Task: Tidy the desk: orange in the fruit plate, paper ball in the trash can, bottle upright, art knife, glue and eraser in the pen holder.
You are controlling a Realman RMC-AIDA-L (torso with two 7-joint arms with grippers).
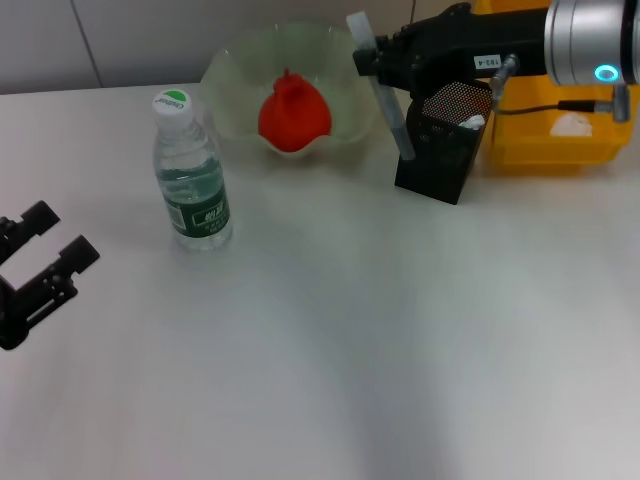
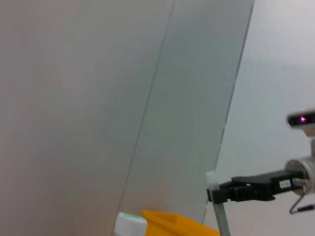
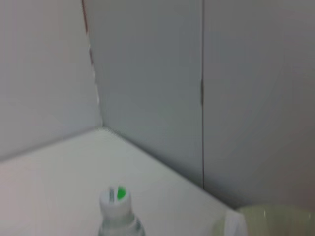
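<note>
1. Art knife: a long grey strip with a white top end, which I take for the knife. It is pinched near its upper end by the right gripper, jaws pressed onto it. It hangs tilted, lower end free in the air near the pen holder.
2. Risk: while the tip is outside the wall, letting go would drop the knife onto the table beside the holder. Cause: the tilt carries the low end away from the opening.
3. Risk: tipping the holder. It is tall and narrow, and the strip hangs near its side. A sideways push from the arm could shove it or knock it over toward the trash can just behind.
4. Risk: jamming. Something white already sits at the holder's far corner, and a slanted strip may catch on the rim or the mesh.
5. Risk: a high pinch on a long strip lets it swing or slip in the jaws.
6. Elsewhere, judged settled: orange in the fruit plate, bottle upright, and a white wad, likely the paper ball, in the trash can. The arm passes close over the plate's rim, so a low retreat could clip it.
7. Left gripper: spread, holding nothing, raised at the table's left edge, well apart from everything.
</note>
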